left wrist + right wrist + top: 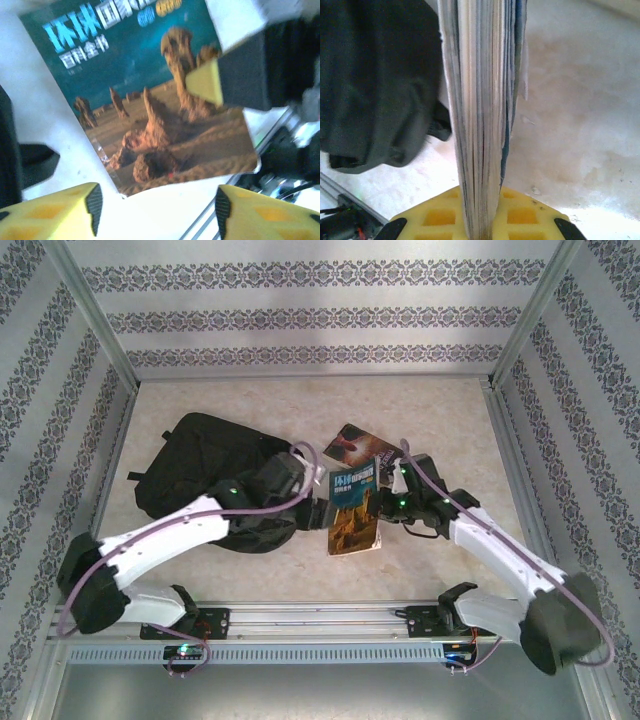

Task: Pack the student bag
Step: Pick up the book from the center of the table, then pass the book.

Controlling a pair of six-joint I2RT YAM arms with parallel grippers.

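The student bag point(200, 472), a large black fabric backpack, lies on the table at centre left and appears as a dark mass point(375, 80) in the right wrist view. My right gripper point(386, 502) is shut on a teal book with desert rocks on its cover point(354, 505), holding it off the table; the page edges point(480, 100) run up between my yellow fingers point(435, 220). My left gripper point(318, 508) reaches over the bag's right end and is open point(156, 205), just short of the book's left edge. One right fingertip point(205, 82) presses the cover.
A second book with a dark reddish cover point(355, 443) lies flat on the table behind the held one. The metal rail point(320, 618) with both arm bases runs along the near edge. Patterned walls enclose the table on three sides.
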